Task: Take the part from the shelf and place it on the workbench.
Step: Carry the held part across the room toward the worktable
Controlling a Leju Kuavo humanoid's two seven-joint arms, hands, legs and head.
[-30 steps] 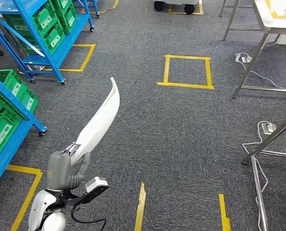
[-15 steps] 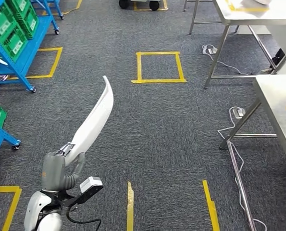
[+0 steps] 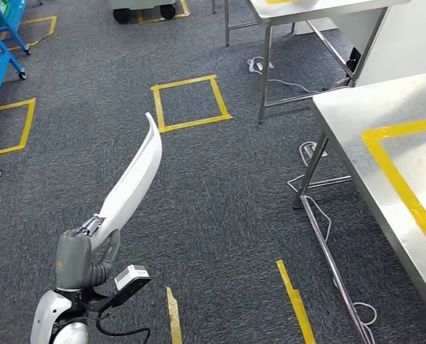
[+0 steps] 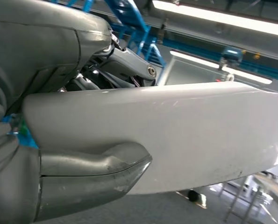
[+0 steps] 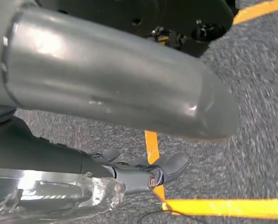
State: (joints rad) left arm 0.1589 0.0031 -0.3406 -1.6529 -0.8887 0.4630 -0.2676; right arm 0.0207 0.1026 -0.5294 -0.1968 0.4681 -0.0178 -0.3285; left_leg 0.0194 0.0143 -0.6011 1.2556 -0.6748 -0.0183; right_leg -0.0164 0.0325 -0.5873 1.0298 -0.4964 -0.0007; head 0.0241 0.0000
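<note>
White part (image 3: 132, 183) gripped by left hand (image 3: 84, 252).

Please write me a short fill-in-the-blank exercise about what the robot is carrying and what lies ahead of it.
1. The long white part is held by the robot's ____ hand.
2. The workbench on the right has a rectangle marked in ____ tape.
3. The floor under the robot is dark grey ____.
4. The part has not yet been placed on the ____.

Missing words: left; yellow; carpet; workbench
</note>
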